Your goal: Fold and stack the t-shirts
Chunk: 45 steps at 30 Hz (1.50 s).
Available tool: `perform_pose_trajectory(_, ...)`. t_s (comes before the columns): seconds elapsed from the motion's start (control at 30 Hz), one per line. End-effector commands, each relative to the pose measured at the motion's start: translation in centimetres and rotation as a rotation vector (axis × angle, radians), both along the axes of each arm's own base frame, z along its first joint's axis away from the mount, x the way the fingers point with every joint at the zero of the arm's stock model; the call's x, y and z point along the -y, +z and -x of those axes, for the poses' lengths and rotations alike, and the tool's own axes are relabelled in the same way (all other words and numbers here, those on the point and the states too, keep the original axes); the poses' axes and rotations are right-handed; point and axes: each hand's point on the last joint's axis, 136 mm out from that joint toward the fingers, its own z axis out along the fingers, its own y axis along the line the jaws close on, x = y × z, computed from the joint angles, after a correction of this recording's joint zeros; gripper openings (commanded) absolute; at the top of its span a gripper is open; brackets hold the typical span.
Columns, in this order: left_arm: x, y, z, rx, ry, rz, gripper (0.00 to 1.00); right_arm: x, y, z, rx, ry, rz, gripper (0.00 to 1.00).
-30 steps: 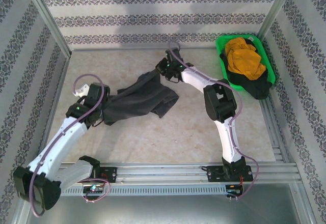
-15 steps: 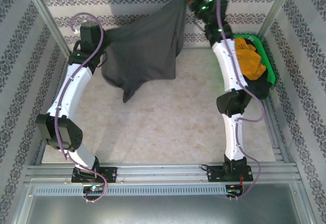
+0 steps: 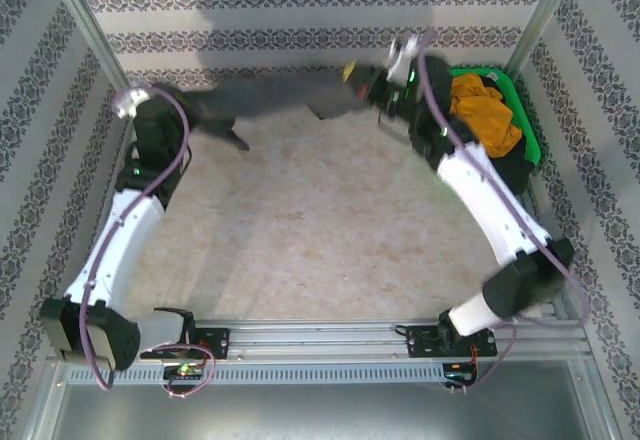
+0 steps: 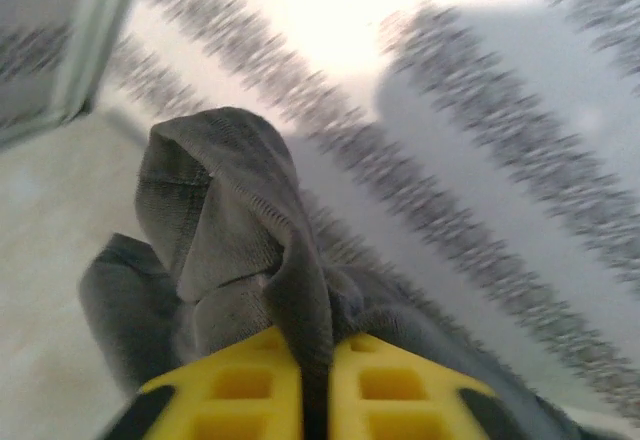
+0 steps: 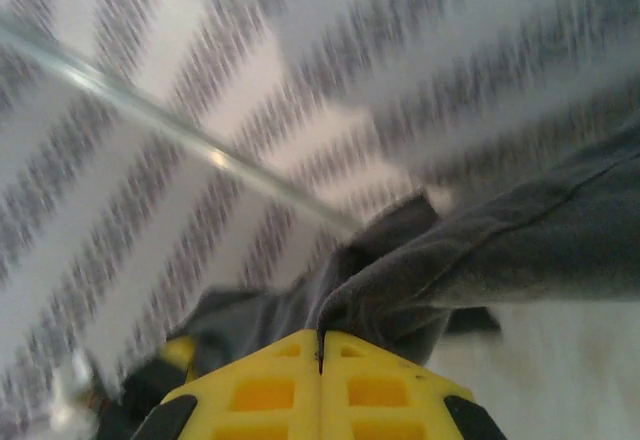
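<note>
The dark charcoal grey t-shirt point(image 3: 270, 95) is stretched, blurred, between both grippers high over the back of the table. My left gripper point(image 3: 195, 112) holds its left end. In the left wrist view a fold of the shirt point(image 4: 220, 220) is pinched between the yellow fingers of that gripper point(image 4: 315, 365). My right gripper point(image 3: 355, 80) holds the right end, and in the right wrist view it point(image 5: 320, 345) is shut on the cloth's edge point(image 5: 520, 250). The mustard orange t-shirt point(image 3: 480, 110) and the black t-shirt point(image 3: 505, 165) lie in the basket.
The bright green plastic basket point(image 3: 530, 135) stands at the back right corner, just right of my right arm. Patterned walls close the back and both sides. A metal rail point(image 3: 320, 335) runs along the near edge.
From the table, the arms lifted the grey shirt high and spread it. Now both have swung down and the shirt is pulled out long near the back wall.
</note>
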Motion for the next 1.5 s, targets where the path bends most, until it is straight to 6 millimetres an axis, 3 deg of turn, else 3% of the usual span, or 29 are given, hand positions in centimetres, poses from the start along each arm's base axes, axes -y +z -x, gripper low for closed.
perform_pose_trajectory(0.0, -1.9, -9.0, 4.3, -0.254, 0.112, 0.036, 0.29, 1.7, -11.2, 2.8, -0.164, -0.069, 0.098, 0.0)
perform_pose_trajectory(0.03, -1.9, -11.2, 5.8, -0.326, 0.13, 0.059, 0.4, 1.9, -14.6, 4.3, -0.238, -0.059, 0.122, 0.06)
perform_pose_trajectory(0.07, -1.7, -12.6, 6.9, -0.374, 0.127, 0.078, 0.47, 2.2, -17.5, 5.6, -0.3, -0.05, 0.142, 0.18)
perform_pose_trajectory(0.13, -1.5, -13.9, 8.5, -0.431, 0.119, 0.098, 0.55, 3.3, -21.8, 7.8, -0.441, -0.051, 0.189, 0.43)
perform_pose_trajectory(0.2, -1.5, -14.0, 9.6, -0.458, 0.128, 0.109, 0.57, 4.5, -23.3, 8.8, -0.518, -0.061, 0.222, 0.56)
perform_pose_trajectory(0.3, -1.0, -13.2, 9.2, -0.456, 0.098, 0.117, 0.57, 6.8, -22.7, 8.4, -0.537, -0.134, 0.302, 0.62)
perform_pose_trajectory(0.43, 1.1, -12.6, 6.5, -0.447, -0.004, 0.168, 0.54, 9.1, -23.5, 5.6, -0.605, -0.241, 0.302, 0.55)
perform_pose_trajectory(0.53, 3.2, -14.4, 4.4, -0.49, -0.093, 0.232, 0.51, 9.2, -25.3, 3.2, -0.643, -0.278, 0.299, 0.51)
perform_pose_trajectory(0.63, 5.0, -16.1, 3.4, -0.572, -0.147, 0.257, 0.52, 8.1, -26.5, 0.5, -0.66, -0.276, 0.279, 0.5)
perform_pose_trajectory(0.73, 5.6, -16.8, 2.7, -0.613, -0.154, 0.255, 0.54, 6.7, -27.6, -1.5, -0.678, -0.248, 0.264, 0.49)
perform_pose_trajectory(0.97, 5.1, -17.4, 0.2, -0.678, -0.129, 0.204, 0.58, 3.6, -31.0, -2.5, -0.734, -0.153, 0.331, 0.52)
perform_pose_trajectory(1.1, 6.2, -18.7, -2.6, -0.714, -0.181, 0.205, 0.59, 2.5, -33.3, -2.4, -0.794, -0.116, 0.384, 0.55)
perform_pose_trajectory(1.17, 6.9, -19.8, -4.1, -0.744, -0.214, 0.183, 0.59, 2.6, -34.5, -2.3, -0.828, -0.119, 0.41, 0.49)
perform_pose_trajectory(1.2, 7.2, -20.4, -5.1, -0.759, -0.232, 0.162, 0.6, 2.8, -35.1, -2.4, -0.845, -0.125, 0.411, 0.42)
perform_pose_trajectory(1.33, 8.3, -22.8, -8.3, -0.787, -0.285, 0.13, 0.63, 3.8, -36.2, -2.8, -0.886, -0.148, 0.425, 0.01)
perform_pose_trajectory(1.47, 9.2, -24.8, -11.2, -0.8, -0.347, 0.073, 0.59, 6.0, -35.0, -3.6, -0.858, -0.2, 0.459, 0.0)
